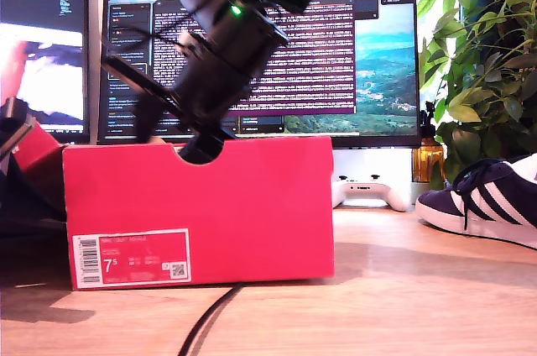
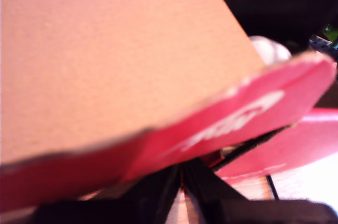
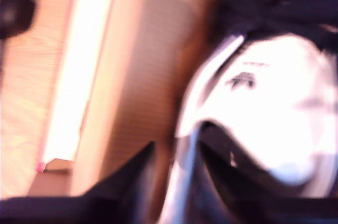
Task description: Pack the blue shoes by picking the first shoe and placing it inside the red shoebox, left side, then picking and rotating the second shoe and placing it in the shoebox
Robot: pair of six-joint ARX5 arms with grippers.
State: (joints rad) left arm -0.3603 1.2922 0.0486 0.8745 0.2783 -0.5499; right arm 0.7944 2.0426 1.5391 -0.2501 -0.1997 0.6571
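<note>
The red shoebox [image 1: 252, 205] stands on the wooden table, towards the exterior view's left. An arm [image 1: 218, 54] reaches down into it from above; its tip shows dark through the half-round notch. In the second wrist view my second gripper [image 3: 177, 152] is shut on the heel wall of one blue shoe [image 3: 274, 108], white insole up, beside the box's brown inner wall [image 3: 137, 76]. The other blue shoe [image 1: 495, 201] lies on the table at the exterior view's right. My first gripper [image 2: 182, 179] is shut at the rim of the lid [image 2: 105, 49], which shows a white swoosh.
Two lit monitors [image 1: 336, 45] stand behind the box. A white game controller [image 1: 362, 191], an amber bottle [image 1: 428, 159] and a leafy plant [image 1: 487, 62] sit at the exterior view's back right. A black cable [image 1: 210, 318] runs across the table in front of the box.
</note>
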